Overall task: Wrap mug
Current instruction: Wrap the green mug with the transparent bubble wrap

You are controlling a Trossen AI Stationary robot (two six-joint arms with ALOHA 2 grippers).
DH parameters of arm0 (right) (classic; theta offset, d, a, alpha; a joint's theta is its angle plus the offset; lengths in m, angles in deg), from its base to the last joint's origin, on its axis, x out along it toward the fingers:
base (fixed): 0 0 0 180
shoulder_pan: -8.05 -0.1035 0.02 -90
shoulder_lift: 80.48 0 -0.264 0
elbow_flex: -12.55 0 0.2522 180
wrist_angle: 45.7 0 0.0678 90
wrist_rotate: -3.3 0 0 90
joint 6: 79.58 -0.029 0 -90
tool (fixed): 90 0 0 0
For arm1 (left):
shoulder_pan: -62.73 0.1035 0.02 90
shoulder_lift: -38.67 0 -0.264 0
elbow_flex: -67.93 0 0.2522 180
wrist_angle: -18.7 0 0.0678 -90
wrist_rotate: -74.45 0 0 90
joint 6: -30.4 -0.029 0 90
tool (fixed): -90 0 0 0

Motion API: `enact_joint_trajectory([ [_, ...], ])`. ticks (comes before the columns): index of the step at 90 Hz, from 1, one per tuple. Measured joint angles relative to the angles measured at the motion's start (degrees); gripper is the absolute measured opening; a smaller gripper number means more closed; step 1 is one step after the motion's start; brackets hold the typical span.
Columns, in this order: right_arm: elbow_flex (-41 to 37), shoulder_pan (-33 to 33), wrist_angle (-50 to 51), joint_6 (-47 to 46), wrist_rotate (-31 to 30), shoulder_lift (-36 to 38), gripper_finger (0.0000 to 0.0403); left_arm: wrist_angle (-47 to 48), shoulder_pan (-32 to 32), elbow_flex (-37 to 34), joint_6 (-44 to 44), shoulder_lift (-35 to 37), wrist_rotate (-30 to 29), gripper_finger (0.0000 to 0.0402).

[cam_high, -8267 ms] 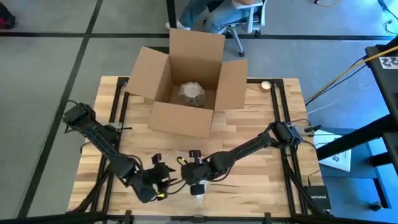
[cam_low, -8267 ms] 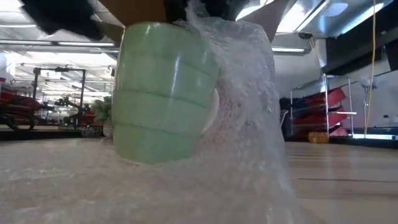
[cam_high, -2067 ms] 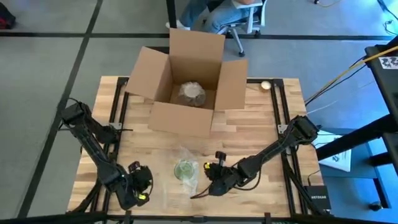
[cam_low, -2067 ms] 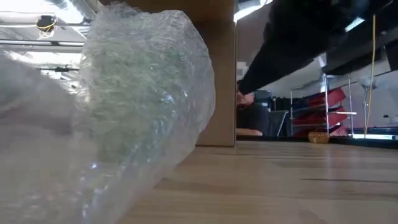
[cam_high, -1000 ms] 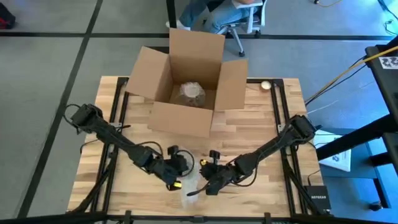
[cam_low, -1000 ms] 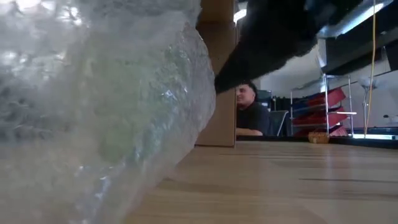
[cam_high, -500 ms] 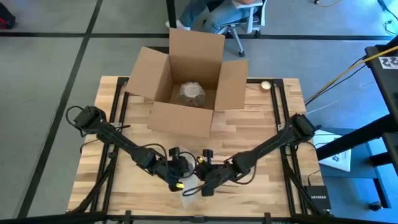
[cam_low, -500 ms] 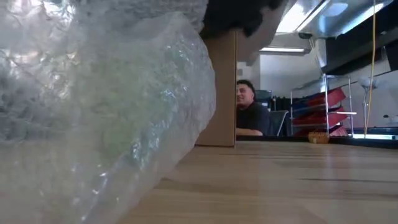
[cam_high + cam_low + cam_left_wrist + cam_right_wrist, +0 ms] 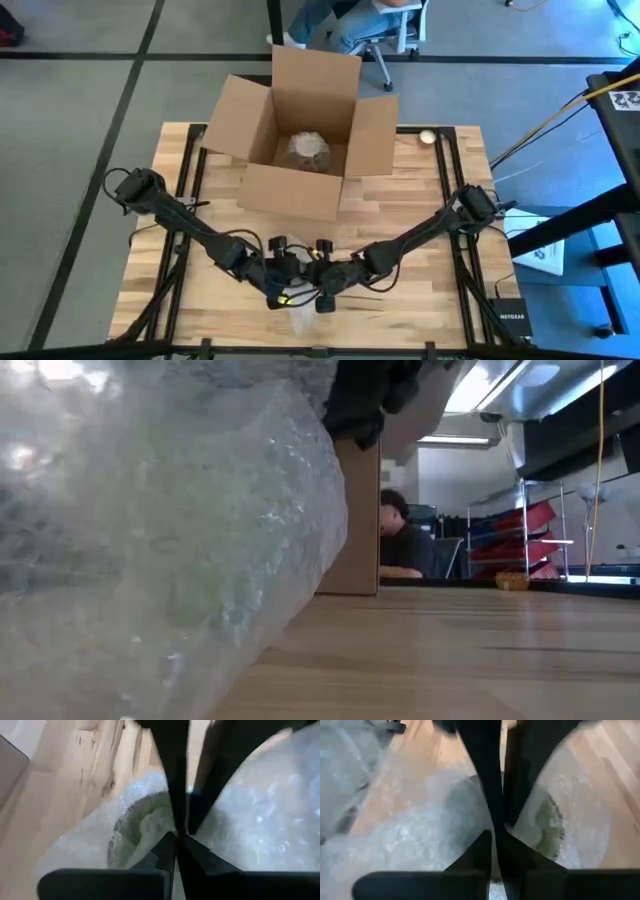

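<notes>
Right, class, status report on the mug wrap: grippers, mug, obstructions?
Left gripper and right gripper both over the bundle, fingers shut. Mug inside bubble wrap. Cardboard box well behind, not in the way.

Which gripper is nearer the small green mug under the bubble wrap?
Neither clearly: left gripper and right gripper both sit over the mug, fingers closed.

Two slim black jointed arms, yellow mark by left claw (image 9: 283, 288)
</notes>
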State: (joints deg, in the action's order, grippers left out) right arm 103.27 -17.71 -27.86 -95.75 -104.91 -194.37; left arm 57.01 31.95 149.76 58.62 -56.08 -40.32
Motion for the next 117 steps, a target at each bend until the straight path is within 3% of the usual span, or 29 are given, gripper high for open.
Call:
enact_joint_trajectory([
  [39, -0.13, 0.02, 0.47, 0.0, -0.1, -0.12, 0.0014, 7.09, -2.39, 1.19, 3.04, 7.0, 3.44, 0.0],
  [52, -0.14, 0.03, 0.44, 0.02, -0.12, -0.13, 0.0014, 13.72, -7.32, 0.59, 13.24, 9.26, 1.05, 0.0],
  [64, -0.15, 0.04, 0.35, 0.02, -0.13, -0.13, 0.0014, 15.91, -12.66, -4.91, 24.47, 8.42, -0.62, 0.0],
  [74, -0.15, 0.03, 0.28, 0.06, -0.2, -0.13, 0.0014, 9.54, -15.17, -11.35, 29.46, 7.34, -3.2, 0.0],
  [81, -0.15, 0.04, 0.22, 0.07, -0.22, -0.13, 0.0014, 1.76, -15.74, -15.32, 29.67, 6.09, -8.44, 0.0],
  [93, -0.15, 0.02, 0.25, 0.04, -0.24, -0.13, 0.0014, -13.45, -15.03, -17.22, 22.02, 5.84, -18.01, 0.0],
  [109, -0.15, 0.02, 0.01, 0.04, -0.24, -0.13, 0.0014, -28.65, -11.55, -17.37, 7.12, 5.78, -16.97, 0.0],
  [117, -0.15, 0.02, 0.0, 0.04, -0.26, -0.13, 0.0014, -31.42, -9.53, -17.35, 3.45, 5.78, -14.47, 0.0],
])
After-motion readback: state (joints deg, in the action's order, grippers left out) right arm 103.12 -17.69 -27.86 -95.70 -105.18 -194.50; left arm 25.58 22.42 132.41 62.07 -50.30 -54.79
